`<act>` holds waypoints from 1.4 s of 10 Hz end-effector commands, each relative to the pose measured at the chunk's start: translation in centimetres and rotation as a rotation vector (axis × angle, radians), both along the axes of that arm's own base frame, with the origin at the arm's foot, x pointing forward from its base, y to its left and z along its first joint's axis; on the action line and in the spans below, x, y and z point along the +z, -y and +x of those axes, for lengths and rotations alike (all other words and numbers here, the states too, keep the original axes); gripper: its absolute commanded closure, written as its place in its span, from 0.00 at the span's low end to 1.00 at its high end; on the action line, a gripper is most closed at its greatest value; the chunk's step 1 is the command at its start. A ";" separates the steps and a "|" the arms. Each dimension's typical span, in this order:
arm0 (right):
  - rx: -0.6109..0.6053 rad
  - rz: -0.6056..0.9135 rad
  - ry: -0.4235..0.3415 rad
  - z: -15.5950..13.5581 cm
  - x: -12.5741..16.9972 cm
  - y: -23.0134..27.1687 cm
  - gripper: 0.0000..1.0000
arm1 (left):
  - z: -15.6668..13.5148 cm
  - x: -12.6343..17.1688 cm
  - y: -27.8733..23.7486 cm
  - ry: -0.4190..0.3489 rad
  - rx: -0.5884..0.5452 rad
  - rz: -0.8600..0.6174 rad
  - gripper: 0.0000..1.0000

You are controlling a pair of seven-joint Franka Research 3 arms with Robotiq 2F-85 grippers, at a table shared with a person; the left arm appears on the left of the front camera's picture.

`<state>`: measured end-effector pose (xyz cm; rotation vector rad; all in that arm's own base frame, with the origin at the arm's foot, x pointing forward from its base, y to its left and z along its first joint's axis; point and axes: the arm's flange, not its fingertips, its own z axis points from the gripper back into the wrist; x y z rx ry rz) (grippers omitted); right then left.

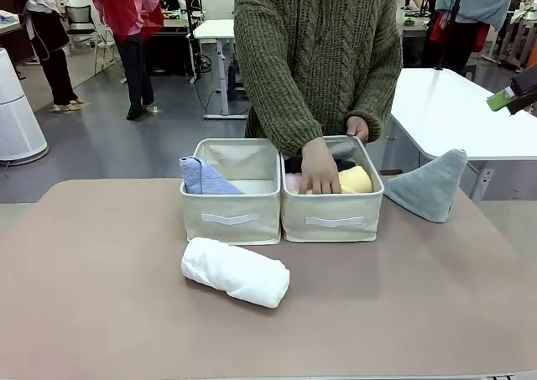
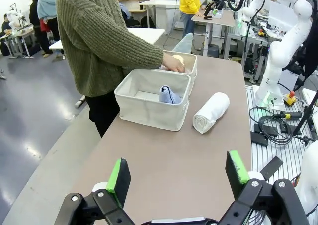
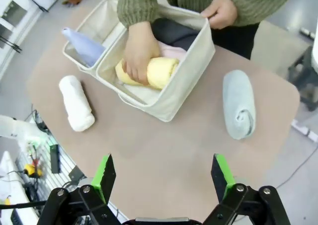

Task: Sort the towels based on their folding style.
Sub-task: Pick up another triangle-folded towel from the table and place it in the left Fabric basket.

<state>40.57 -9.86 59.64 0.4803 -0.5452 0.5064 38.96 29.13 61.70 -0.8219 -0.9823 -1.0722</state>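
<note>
**Hand in the bin: hold off before you move a towel**

Biggest risk: a person's hand (image 3: 139, 51) is down inside the right bin (image 1: 333, 221), pressing on the yellow roll (image 3: 154, 71), w/ the pink roll (image 3: 174, 51) and dark grey roll (image 3: 171, 32) packed behind it. The other hand (image 3: 222, 10) grips that bin's far rim. If you bring a roll in now, you'd likely hit the hand or wrist.

Other traps:
- The white roll (image 1: 235, 272) lies on the table (image 1: 101, 296) just in front of the left bin (image 1: 231, 218), which holds the light blue cone (image 1: 204, 178). Nearest bin = wrong bin.
- The grey-teal cone (image 1: 430, 185) lies on the table beside the right bin, so it has to cross over to the left one.
- Terry is soft. Pinch only the outer layer and the roll prob. unwinds. Squeeze the cone hard and it may lose its shape.

Grippers: the left gripper (image 2: 178, 170) is spread wide, nothing in it. Same for the right gripper (image 3: 163, 170): wide apart, empty.

Position: from the left gripper, the white roll is ahead, toward the right-hand finger, well apart. From the right gripper, the grey-teal cone is ahead on the right-finger side, also well apart, and the white roll is off to the other side.
</note>
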 end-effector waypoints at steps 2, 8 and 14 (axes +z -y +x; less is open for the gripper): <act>-0.024 -0.013 0.008 -0.5 0.5 0.7 0.00 | -0.1 0.2 0.0 0.012 0.005 -0.007 0.00; -0.099 -0.547 0.040 7.0 -1.2 -4.1 0.00 | -0.1 0.2 0.0 0.012 0.005 -0.007 0.00; -0.010 -0.529 -0.245 13.5 -9.0 -5.0 0.00 | -0.1 0.2 0.0 0.012 0.005 -0.007 0.00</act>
